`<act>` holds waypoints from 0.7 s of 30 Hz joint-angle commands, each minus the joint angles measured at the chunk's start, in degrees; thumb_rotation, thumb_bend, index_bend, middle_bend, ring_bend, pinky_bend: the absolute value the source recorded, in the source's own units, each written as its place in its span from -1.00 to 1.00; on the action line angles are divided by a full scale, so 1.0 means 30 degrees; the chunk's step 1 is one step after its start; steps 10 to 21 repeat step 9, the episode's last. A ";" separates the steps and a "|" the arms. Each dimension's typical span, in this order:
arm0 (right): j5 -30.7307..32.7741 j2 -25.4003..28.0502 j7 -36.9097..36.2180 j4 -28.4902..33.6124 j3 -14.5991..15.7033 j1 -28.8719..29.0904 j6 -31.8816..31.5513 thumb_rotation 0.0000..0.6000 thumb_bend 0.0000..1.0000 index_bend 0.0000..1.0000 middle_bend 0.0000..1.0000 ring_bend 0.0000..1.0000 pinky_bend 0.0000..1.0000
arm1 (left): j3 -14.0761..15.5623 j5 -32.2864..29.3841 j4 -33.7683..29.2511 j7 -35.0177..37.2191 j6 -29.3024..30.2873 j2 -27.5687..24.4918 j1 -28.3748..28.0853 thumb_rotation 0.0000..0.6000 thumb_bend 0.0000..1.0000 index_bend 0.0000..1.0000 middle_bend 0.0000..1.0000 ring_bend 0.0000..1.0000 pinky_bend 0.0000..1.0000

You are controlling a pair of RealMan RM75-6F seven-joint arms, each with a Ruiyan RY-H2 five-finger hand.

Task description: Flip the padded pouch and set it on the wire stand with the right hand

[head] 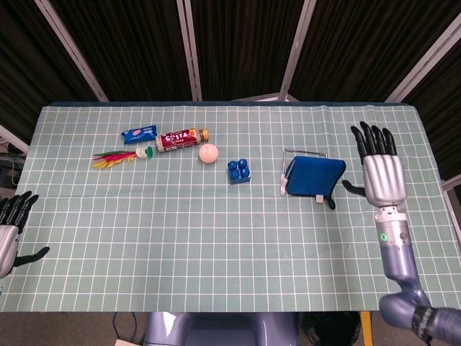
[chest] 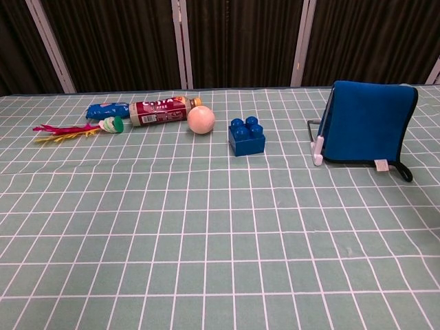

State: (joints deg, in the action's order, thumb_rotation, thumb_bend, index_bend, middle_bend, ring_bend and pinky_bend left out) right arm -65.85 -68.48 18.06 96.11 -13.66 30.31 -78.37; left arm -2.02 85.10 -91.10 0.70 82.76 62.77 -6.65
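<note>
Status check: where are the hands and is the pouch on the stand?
Right hand open, clear of the pouch. Left hand open at table edge. Padded pouch leaning on wire stand. Nothing in the way.

From up top I've got the blue padded pouch (head: 314, 176) sitting propped on the wire stand (head: 288, 171), with its little white tag and black loop hanging off the near edge. My right hand (head: 381, 173) is off to the right of it, fingers spread, holding nothing, not touching the pouch. Left hand (head: 10, 228) is way over at the left table edge, fingers apart too. Blue brick (head: 239, 170), pinkish ball (head: 208, 153), Costa bottle (head: 181, 138), blue snack packet (head: 139, 133) and feathered shuttlecock (head: 124, 156) lie further left on the green checked cloth (head: 180, 238).
</note>
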 commanded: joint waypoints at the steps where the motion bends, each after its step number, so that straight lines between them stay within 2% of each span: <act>1: -0.2776 0.1550 -0.2282 0.1052 0.2292 -0.2332 -0.1257 1.00 -1.00 -1.00 -1.00 -1.00 -1.00 | 0.0208 0.0458 -0.0111 -0.0315 0.0283 0.0059 0.0106 1.00 -1.00 -1.00 -1.00 -1.00 -1.00; 2: -0.3286 0.1642 -0.2437 0.1132 0.2881 -0.2930 -0.1668 1.00 -1.00 -1.00 -1.00 -1.00 -1.00 | 0.0307 0.0695 -0.0125 -0.0534 0.0412 0.0123 0.0146 1.00 -1.00 -1.00 -1.00 -1.00 -1.00; 7: -0.4444 0.1528 -0.2663 0.0989 0.3815 -0.4325 -0.2748 1.00 -1.00 -1.00 -1.00 -1.00 -1.00 | 0.0446 0.1145 -0.0167 -0.0771 0.0860 0.0269 0.0311 1.00 -1.00 -1.00 -1.00 -1.00 -1.00; 21: -0.4681 0.1414 -0.2524 0.0888 0.3895 -0.4690 -0.3083 1.00 -1.00 -1.00 -1.00 -1.00 -1.00 | 0.0472 0.1274 -0.0199 -0.0663 0.1030 0.0218 0.0378 1.00 -1.00 -1.00 -1.00 -1.00 -1.00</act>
